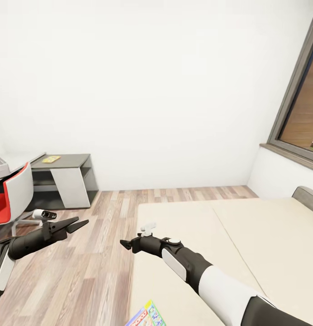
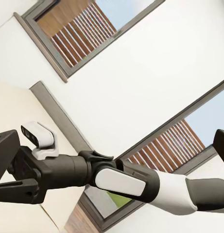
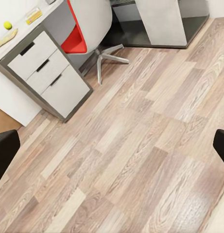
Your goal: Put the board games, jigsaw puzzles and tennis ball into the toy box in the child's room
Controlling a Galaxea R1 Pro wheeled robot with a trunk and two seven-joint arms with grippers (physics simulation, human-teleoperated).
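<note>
Empty right tool above bed

Two robot arms show in the head view, each ending in one gripper: the left gripper at lower left and the right gripper near the centre bottom. One bed fills the lower right. One board game lies at its bottom edge, partly cut off. One red chair stands at the left edge, and one dark cabinet beside it carries one small yellow flat item. One window sits at the upper right. In the right wrist view, one table at upper left has three drawers and bears one tennis ball.
</note>
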